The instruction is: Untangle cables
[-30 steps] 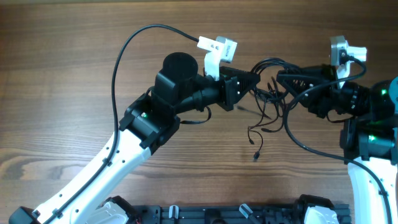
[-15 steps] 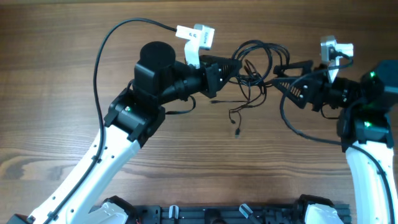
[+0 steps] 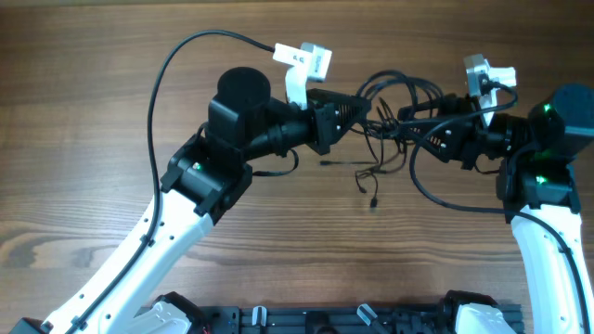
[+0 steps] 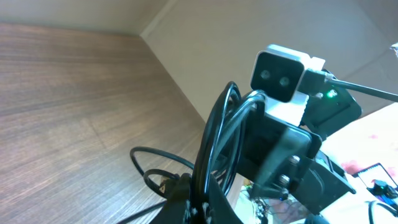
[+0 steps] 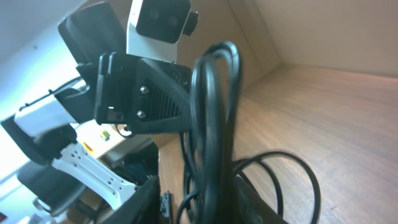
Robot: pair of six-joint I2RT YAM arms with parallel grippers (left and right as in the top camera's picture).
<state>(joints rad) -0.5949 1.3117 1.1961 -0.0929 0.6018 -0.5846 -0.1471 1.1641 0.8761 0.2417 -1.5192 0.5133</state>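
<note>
You are early in this job. The thin black cables (image 3: pixel 385 125) with small metallic plug ends are still one knotted clump, strung between the two arms over the far half of the brown wooden table (image 3: pixel 93 74). No cord lies apart on its own yet. A few loose strands trail from the clump toward you, and one plug end (image 3: pixel 373 200) reaches furthest, so there is some slack. As I judge it, all the actual separating is left to do.

Your left gripper (image 3: pixel 364 113) is fully closed and pinching the cables (image 4: pixel 214 143), which rise as a tight loop from between its fingers in the left wrist view. Your right gripper (image 3: pixel 406 115) is still partly open and closing on the other side of the same cables (image 5: pixel 214 112), which run up between its fingers.

Mind the thick black arm cable (image 3: pixel 436 199) looping below the right gripper. It passes just beside the loose strands and could snag them or be mistaken for them. The two grippers stand nose to nose, which leaves you little room to work.
</note>
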